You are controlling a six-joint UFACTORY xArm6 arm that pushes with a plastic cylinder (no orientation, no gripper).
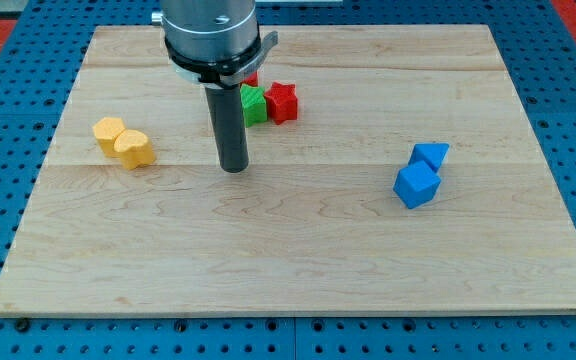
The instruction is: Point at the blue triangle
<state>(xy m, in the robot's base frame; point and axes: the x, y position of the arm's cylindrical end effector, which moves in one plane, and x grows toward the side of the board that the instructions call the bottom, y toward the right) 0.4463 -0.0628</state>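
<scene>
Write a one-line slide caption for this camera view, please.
My tip rests on the wooden board, far to the view's left of the blue triangle, which touches a blue cube.

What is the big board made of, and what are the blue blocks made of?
The board looks like pale wood: grain lines and plank seams run across it, with a dull finish. The blue triangle and blue cube look like solid-coloured plastic, smooth and matte, though painted wood can't be ruled out. My tip is a dark rod, material unclear.
</scene>
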